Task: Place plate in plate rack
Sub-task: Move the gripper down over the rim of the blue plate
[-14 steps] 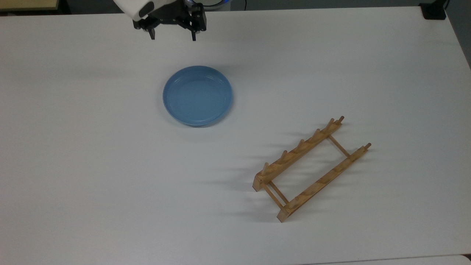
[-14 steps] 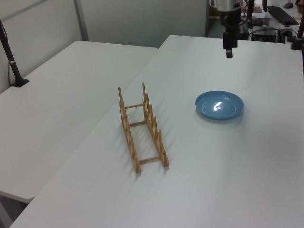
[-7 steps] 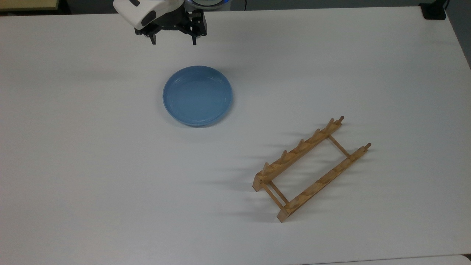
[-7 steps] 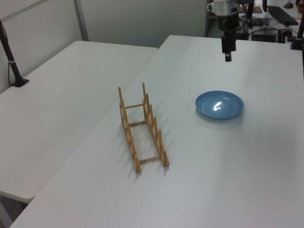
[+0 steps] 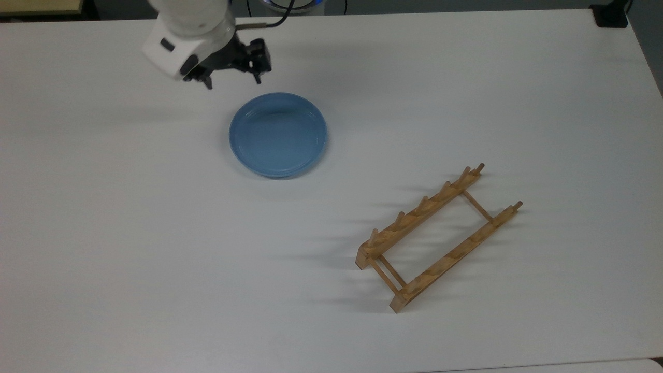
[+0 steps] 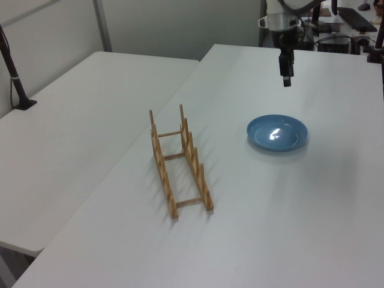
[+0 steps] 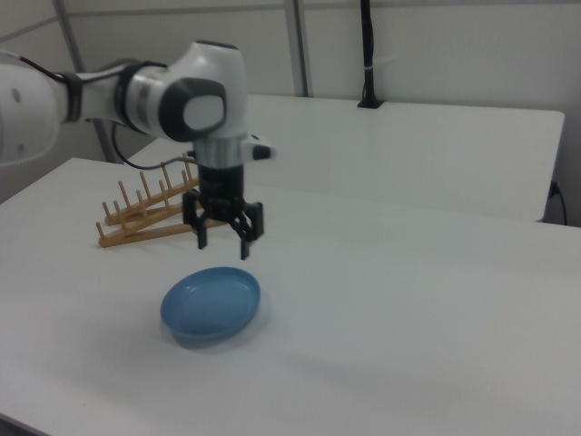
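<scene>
Approach step: claw [image 5: 231, 81] spread wide and empty, hovered above the plate's [image 5: 278, 134] upper-left rim in the top view, rack [image 5: 437, 235] lower right on bench; next should descend and grip rim.

Plate [image 5: 278, 134]: round, shallow, light blue, raised rim; lies flat and right way up on the white desk [image 5: 129, 248], nearer the desk's far edge in the top view, left of centre; nothing in it, nothing touching it. Plate rack [image 5: 438, 237]: light-brown wood, two parallel rails carrying upright pegs, joined by thin crossbars; stands upright on the desk, set diagonally in the top view, toward the near right corner, well apart from the plate; holds nothing between its pegs.
</scene>
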Action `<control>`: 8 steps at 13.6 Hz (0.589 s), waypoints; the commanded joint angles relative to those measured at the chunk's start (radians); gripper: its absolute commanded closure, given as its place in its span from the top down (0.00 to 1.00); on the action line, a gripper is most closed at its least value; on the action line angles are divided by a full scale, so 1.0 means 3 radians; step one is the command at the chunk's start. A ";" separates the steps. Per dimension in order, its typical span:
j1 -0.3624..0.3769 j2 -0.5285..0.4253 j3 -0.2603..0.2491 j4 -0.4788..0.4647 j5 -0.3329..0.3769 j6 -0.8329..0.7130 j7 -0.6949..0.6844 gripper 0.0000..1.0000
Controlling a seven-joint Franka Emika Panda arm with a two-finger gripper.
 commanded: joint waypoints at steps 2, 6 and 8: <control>-0.0042 0.0378 -0.0036 -0.0007 0.0045 0.0448 -0.0225 0.89; -0.0068 0.0568 -0.0036 -0.0017 0.0025 0.0643 -0.0364 0.74; -0.0057 0.0649 -0.0036 -0.0022 0.0019 0.0705 -0.0364 0.63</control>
